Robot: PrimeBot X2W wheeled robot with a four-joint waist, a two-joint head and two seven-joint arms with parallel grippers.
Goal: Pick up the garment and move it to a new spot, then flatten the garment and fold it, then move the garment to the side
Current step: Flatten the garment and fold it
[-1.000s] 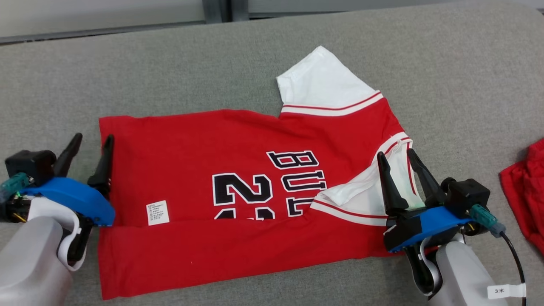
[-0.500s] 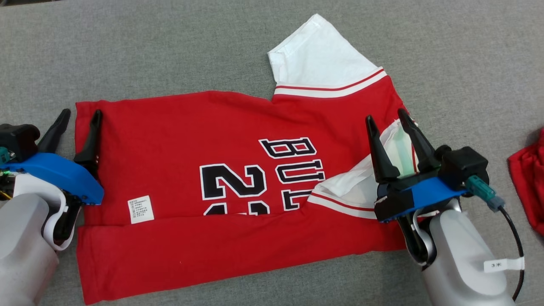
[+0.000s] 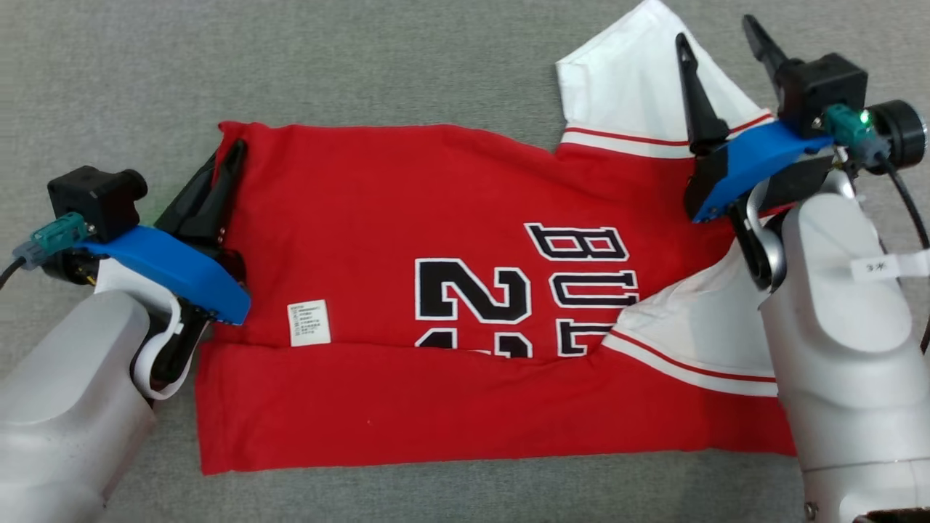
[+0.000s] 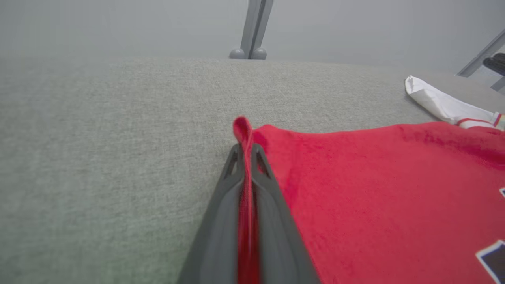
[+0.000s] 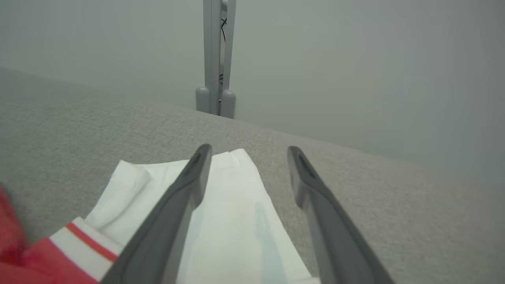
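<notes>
The garment [image 3: 407,240], a red jersey with white sleeves, is lying mostly flat across the grey padded surface [image 3: 363,65]. Its near strip is folded up over the black number print. The left gripper [image 3: 227,154] is clamped onto the jersey's far-left corner. The head view just gives you dark fingers pressed together at the hem. The left wrist view is the one that really shows it, with a thin ridge of red cloth squeezed between the fingers and a little loop poking out past the tips. The right gripper [image 3: 716,29] is spread wide over the far white sleeve [image 3: 625,80], with nothing in it. From the head camera I can't tell how high it sits. In the right wrist view, one finger is over the sleeve and the other is over bare grey cloth. There's a small white label [image 3: 309,323] on the red near the left end. Both wrist views also catch a grey post [image 5: 215,59] beyond the far edge.
</notes>
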